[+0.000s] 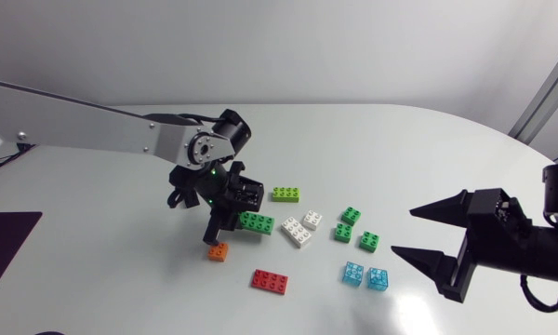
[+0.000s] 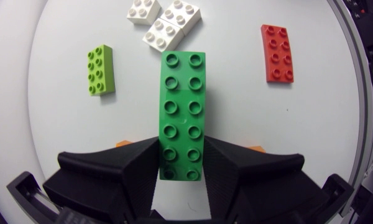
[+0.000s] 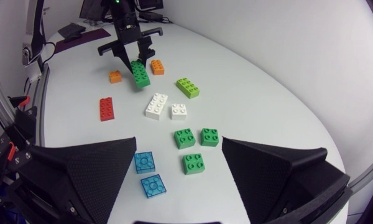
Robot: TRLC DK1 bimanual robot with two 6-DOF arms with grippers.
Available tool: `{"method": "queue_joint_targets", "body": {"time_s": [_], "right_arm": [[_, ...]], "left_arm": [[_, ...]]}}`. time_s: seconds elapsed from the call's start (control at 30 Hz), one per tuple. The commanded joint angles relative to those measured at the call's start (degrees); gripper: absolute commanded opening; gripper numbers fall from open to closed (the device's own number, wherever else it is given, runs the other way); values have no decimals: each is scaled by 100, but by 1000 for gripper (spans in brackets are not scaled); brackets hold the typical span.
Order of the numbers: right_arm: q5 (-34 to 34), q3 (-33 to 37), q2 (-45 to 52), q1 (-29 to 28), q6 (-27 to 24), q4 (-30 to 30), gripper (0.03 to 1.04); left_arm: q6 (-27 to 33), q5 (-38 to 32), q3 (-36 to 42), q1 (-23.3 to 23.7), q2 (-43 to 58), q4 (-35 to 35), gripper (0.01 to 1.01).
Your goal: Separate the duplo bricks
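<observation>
Green brick (image 2: 183,93) between left gripper (image 2: 182,146) fingers, apparently clamped

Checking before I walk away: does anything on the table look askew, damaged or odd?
Only the blue bricks stand out. The left claw is shut on the long green brick; the other bricks lie flat, studs up except the two upside-down blue ones, undamaged.

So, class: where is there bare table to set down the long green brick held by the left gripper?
For the long green brick: bare table lies beyond the lime brick and between the red brick and the blue bricks. Crowded: around the white bricks and small green bricks, close to the right gripper.
</observation>
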Motion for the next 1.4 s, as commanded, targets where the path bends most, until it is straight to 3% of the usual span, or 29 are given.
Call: {"method": "queue_joint_targets", "body": {"time_s": [0.0,0.53,0.67,0.77,0.83,1.37], "right_arm": [[-50,125,-200,79,60,-197,992],[161,116,-472,509,368,-329,992],[223,125,-578,606,412,-399,992],[275,125,-657,667,438,-452,992],[275,134,-701,667,438,-504,992],[328,178,-1105,808,675,-733,992]], "left_arm": [[229,-41,-156,51,189,88,228],[343,-102,-420,112,408,395,254],[343,-102,-482,112,426,430,552],[299,-102,-482,121,382,430,831],[282,-102,-499,112,276,422,923],[-87,522,-473,438,-1552,-123,962]]}}
